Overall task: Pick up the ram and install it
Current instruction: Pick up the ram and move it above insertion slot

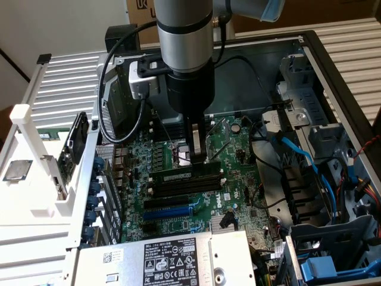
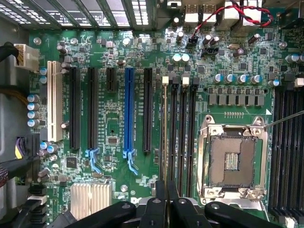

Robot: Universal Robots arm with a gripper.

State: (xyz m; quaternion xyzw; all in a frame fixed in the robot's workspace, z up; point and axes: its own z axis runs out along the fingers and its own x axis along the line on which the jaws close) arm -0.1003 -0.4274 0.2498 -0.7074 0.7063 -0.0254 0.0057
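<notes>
Fingers (image 2: 173,205) are closed in tight on the ram (image 2: 165,133); the gripper (image 2: 165,202) pinches it near one end. From the wrist we see the ram edge-on, a thin line running parallel to the black slots (image 2: 183,133), on the far side of that bank from the socket (image 2: 232,161). The blue slot (image 2: 128,114) sits further out from the socket again, past one more black slot.

From the exterior view the gripper (image 1: 199,156) points straight down, fingertips just beside the socket (image 1: 183,156). We read the ram (image 1: 178,176) there as the green strip with a small white label, lying lengthwise along the slots (image 1: 184,187), between the socket and the blue slot (image 1: 172,210). We can't tell whether it's seated in a slot or just resting over it. Socket is open, no chip in it. A black cable (image 1: 113,101) loops off the wrist, well away from the socket.
</notes>
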